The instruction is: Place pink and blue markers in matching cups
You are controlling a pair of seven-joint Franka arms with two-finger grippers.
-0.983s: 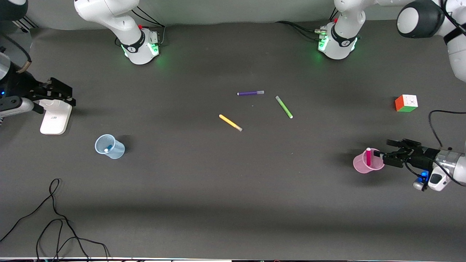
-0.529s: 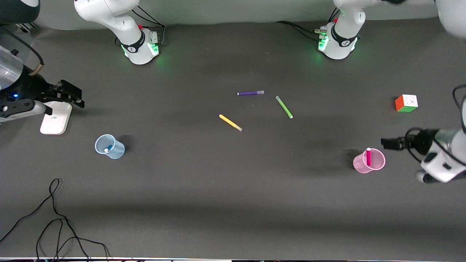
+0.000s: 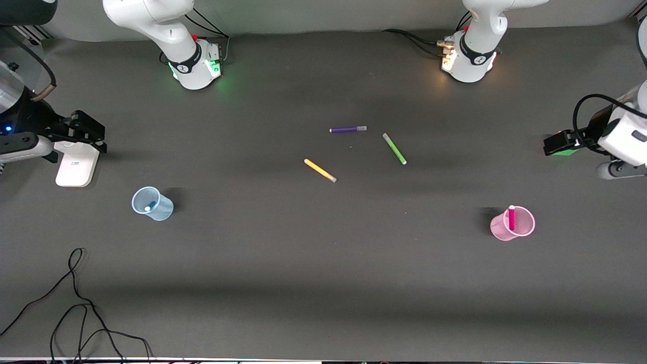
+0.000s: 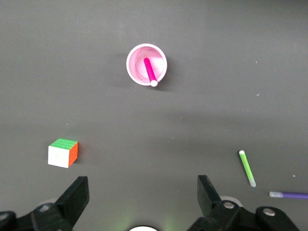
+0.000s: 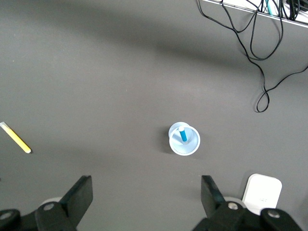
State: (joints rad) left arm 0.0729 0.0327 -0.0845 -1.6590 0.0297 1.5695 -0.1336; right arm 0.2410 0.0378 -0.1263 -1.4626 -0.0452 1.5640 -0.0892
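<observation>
The pink marker (image 3: 511,218) stands in the pale pink cup (image 3: 512,224) near the left arm's end of the table. Both show in the left wrist view, marker (image 4: 149,72) in cup (image 4: 139,57). The blue marker (image 3: 150,206) stands in the pale blue cup (image 3: 151,203) near the right arm's end, and shows in the right wrist view as marker (image 5: 183,134) in cup (image 5: 184,142). My left gripper (image 3: 553,143) (image 4: 142,192) is open and empty, raised over the cube. My right gripper (image 3: 93,132) (image 5: 147,192) is open and empty, raised over a white pad.
Yellow (image 3: 320,170), green (image 3: 394,148) and purple (image 3: 348,129) markers lie mid-table. A colour cube (image 4: 63,152) sits under my left gripper. A white pad (image 3: 76,164) lies under my right gripper. Black cables (image 3: 76,308) trail near the front edge.
My left gripper has drawn away from the pink cup and risen over the cube. My right gripper has barely shifted. The left arm's base light turned from green to orange.
</observation>
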